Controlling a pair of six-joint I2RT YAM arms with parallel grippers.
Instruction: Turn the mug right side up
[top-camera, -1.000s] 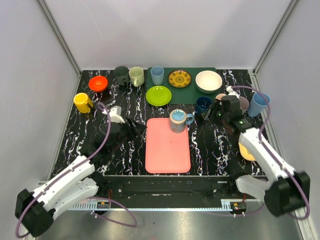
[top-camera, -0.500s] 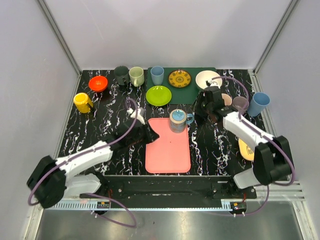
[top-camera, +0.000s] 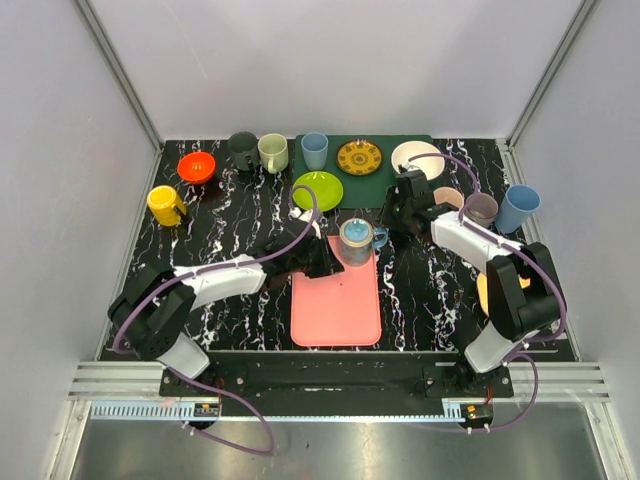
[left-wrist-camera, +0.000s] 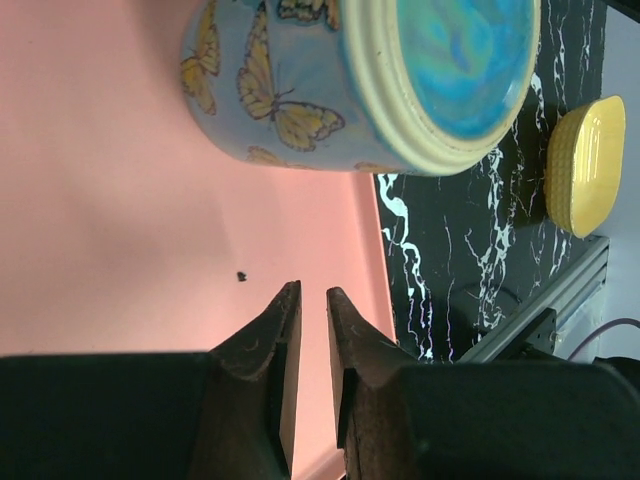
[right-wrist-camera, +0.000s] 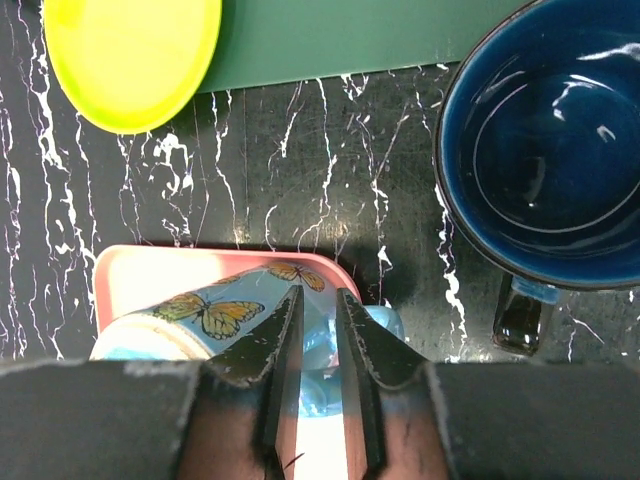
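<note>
Moved: both arms have swung in toward the middle of the overhead view. The left gripper (left-wrist-camera: 312, 294) has come from the left part of the table to the left side of the mug (top-camera: 355, 238). The right gripper (right-wrist-camera: 317, 300) has come from the right side to above the handle (right-wrist-camera: 387, 324). Both have narrowed.
Mug: it has a butterfly pattern and stands at the upper right corner of the pink tray (top-camera: 335, 300), in the centre of the overhead view. Its flat blue end with the cream ring faces up. I take this for the base, so it is not yet turned.
Left gripper: fingers slightly apart, nothing between them, just short of the mug wall.
Right gripper: fingers drawn close, with only a slit between. I cannot tell whether they pinch the handle.
Meaning: the approach seems finished and the grasp is the step in hand, probably at the handle.
Risk: the nearly closed left fingers could push the mug along the tray.
</note>
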